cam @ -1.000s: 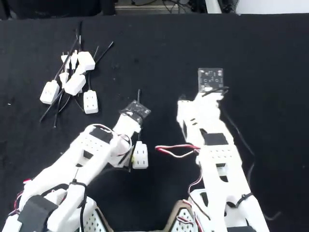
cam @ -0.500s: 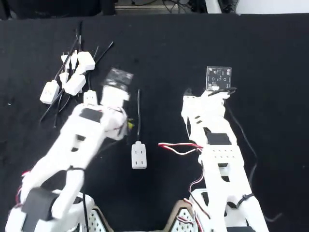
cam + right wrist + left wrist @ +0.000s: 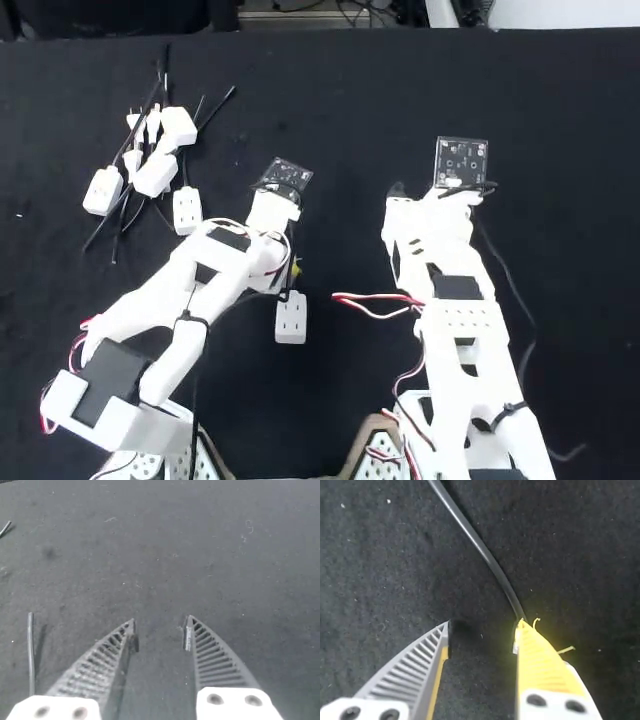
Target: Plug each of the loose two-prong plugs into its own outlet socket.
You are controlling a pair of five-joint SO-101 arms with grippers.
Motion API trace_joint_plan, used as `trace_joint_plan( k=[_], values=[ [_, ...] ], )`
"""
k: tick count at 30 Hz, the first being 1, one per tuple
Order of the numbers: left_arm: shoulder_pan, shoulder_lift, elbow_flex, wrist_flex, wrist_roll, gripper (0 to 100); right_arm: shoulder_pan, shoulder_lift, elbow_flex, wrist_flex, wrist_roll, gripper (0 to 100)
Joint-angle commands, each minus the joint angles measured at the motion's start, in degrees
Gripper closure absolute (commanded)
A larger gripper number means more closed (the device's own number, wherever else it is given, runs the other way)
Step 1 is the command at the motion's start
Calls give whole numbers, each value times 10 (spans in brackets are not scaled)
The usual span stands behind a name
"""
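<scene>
At mid-table, the left gripper point(image 3: 483, 625) is half open, down at the black mat point(image 3: 560, 120). A black cord point(image 3: 480, 545) runs right up to its yellow fingertip point(image 3: 535, 655); whether they touch, I can't call. The high view adds one lone socket block point(image 3: 290, 318) just beside that arm. The right gripper point(image 3: 160, 621) is parted too and holds nothing, with broad mat stretching to the right edge. Far left sits one tangled pile point(image 3: 150, 160) of white plugs and sockets, number unclear.

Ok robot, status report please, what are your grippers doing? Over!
Left gripper open, low beside the cord of the lone socket. Right gripper open over bare table. Plug pile tangled, apart.
</scene>
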Motion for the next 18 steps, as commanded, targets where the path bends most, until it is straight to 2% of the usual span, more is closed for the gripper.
trace_joint_plan(
  k=[1,7,10,13,18],
  values=[
    [0,-7,-36,-7,5,782,9,1,-24,-18,-3,843],
    [-9,-59,-87,98,5,783,9,1,-26,-18,-3,843],
    [3,-66,-87,102,28,783,8,1,-26,-18,-3,843],
    [10,-66,-58,55,62,782,8,1,-25,-18,-3,843],
    [10,-46,22,-89,73,782,8,1,-24,-18,-3,843]
  ],
)
